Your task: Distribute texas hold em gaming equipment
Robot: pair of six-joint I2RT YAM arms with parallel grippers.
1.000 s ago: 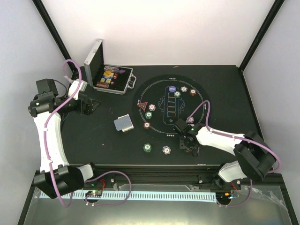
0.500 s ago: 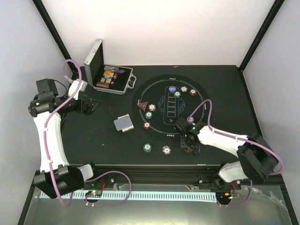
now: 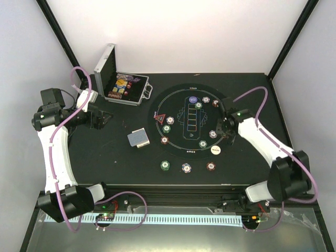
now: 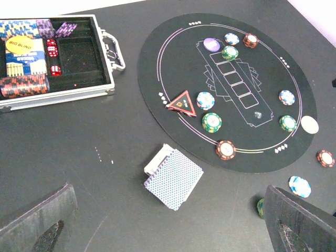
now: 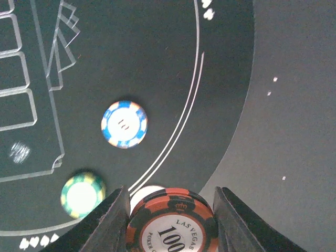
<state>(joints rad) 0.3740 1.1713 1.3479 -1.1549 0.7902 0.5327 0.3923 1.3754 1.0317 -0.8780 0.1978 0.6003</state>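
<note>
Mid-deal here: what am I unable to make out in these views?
Right wrist: red chip in right claw cut by bottom edge; hides most of white button.
Left wrist: green chip half behind right finger; case cut by left edge.

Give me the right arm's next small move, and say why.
Probably lower the dark red round chip gripped by the right gripper onto the black round mat beside the blue-white chip and green chip. That pair, by the white round button, lacks a red one, unlike the trio by the red triangular marker.

Left end effector agape, right half-closed
</note>
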